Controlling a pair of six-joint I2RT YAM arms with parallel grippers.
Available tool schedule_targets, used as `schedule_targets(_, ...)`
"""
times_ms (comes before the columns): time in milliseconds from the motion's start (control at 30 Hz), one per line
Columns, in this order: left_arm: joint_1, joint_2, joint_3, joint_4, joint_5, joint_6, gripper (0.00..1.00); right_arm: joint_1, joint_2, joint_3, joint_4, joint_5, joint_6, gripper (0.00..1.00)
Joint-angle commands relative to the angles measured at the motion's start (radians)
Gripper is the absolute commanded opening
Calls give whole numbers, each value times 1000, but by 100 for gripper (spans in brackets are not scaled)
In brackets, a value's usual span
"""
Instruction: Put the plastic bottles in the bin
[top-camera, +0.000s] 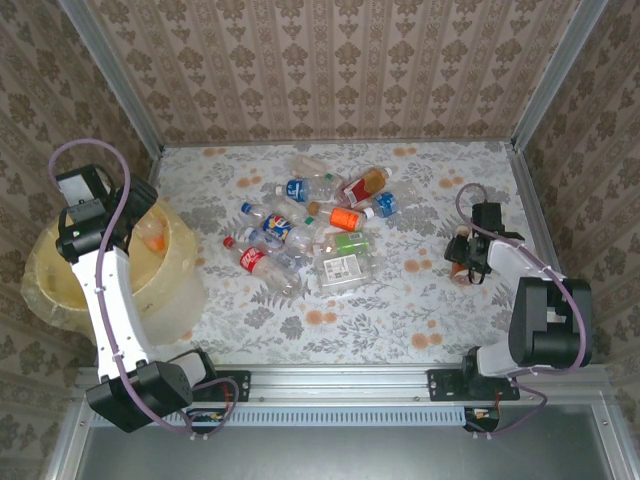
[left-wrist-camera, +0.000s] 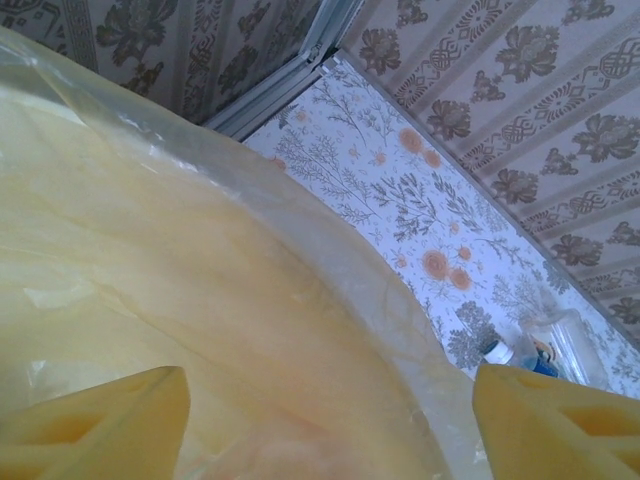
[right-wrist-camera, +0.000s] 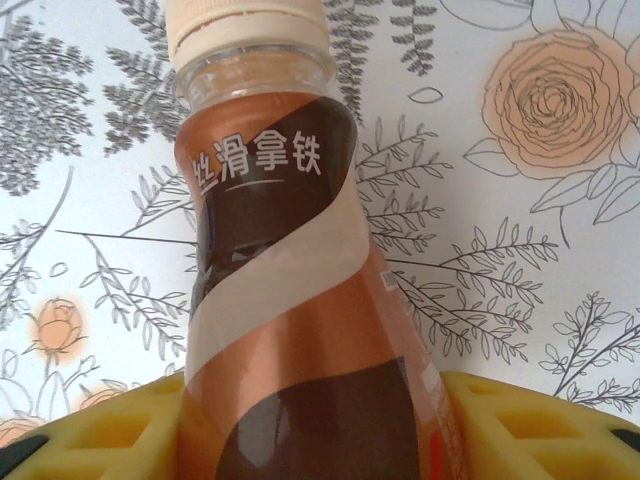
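My left gripper (left-wrist-camera: 330, 430) hangs open over the bin (top-camera: 70, 280), a pale-yellow tub with a thin liner (left-wrist-camera: 200, 300); nothing sits between its yellow fingers (left-wrist-camera: 100, 420). In the top view the left gripper (top-camera: 140, 215) is above the tub's far side, and an orange bottle (top-camera: 152, 236) lies inside just below it. Several plastic bottles (top-camera: 310, 225) lie in a heap mid-table. At the right, my right gripper (top-camera: 463, 260) is shut on a brown-labelled bottle (right-wrist-camera: 290, 300) with a cream cap (right-wrist-camera: 245, 25), low over the table.
The floral tablecloth (top-camera: 400, 310) is bounded by metal corner posts and patterned walls. A red-capped bottle (left-wrist-camera: 510, 352) lies just past the bin's rim. Open cloth separates the heap from the right gripper.
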Motion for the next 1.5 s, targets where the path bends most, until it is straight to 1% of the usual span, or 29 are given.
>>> schedule_targets(0,-6,-23,28,-36,-20,14,81,21,-37,-12,15,-1,-18,45)
schedule_targets(67,-6,-28,33,-45,-27,24,86,37,-37,-18,26,-3,-20,45)
schedule_targets(100,-7,-31,34,-46,-29,26,88,46,-70,-21,30,-2,-21,45)
schedule_targets(200,-6,-39,44,-57,-47,32,91,67,-94,-28,47,-3,-21,45)
schedule_targets(333,-6,-63,74,-77,-74,41,94,91,-133,-37,87,-55,-19,44)
schedule_targets(500,-6,-118,92,-89,-140,56,98,146,-197,-50,159,-126,-26,43)
schedule_targets(533,-10,-132,91,-80,-134,55,99,157,-207,-50,175,-138,-26,43)
schedule_targets(600,-27,-170,77,-31,-81,57,100,178,-228,-52,211,-163,-21,43)
schedule_targets(700,-108,-198,78,39,-1,74,100,202,-261,-65,304,-239,3,42)
schedule_targets(767,-199,-186,100,66,49,111,100,219,-279,-79,383,-294,29,42)
schedule_targets(867,-358,-158,119,112,80,154,100,253,-307,-101,488,-352,58,42)
schedule_targets(967,-483,-114,116,174,156,158,100,272,-334,-132,605,-405,110,43)
schedule_targets(1067,-563,-77,89,251,204,130,100,299,-365,-171,737,-468,147,43)
schedule_targets(1133,-606,-54,44,344,244,87,100,328,-385,-181,766,-482,129,43)
schedule_targets(1200,-649,-19,8,435,315,55,100,356,-401,-184,775,-482,101,44)
schedule_targets(1267,-704,29,-18,526,410,61,100,378,-409,-187,793,-491,85,44)
schedule_targets(1300,-734,49,-22,556,438,67,100,389,-411,-189,803,-499,81,44)
schedule_targets(1367,-801,95,-30,604,456,80,100,413,-408,-184,810,-523,63,44)
schedule_targets(1467,-907,170,-26,647,441,111,100,453,-389,-184,846,-528,46,44)
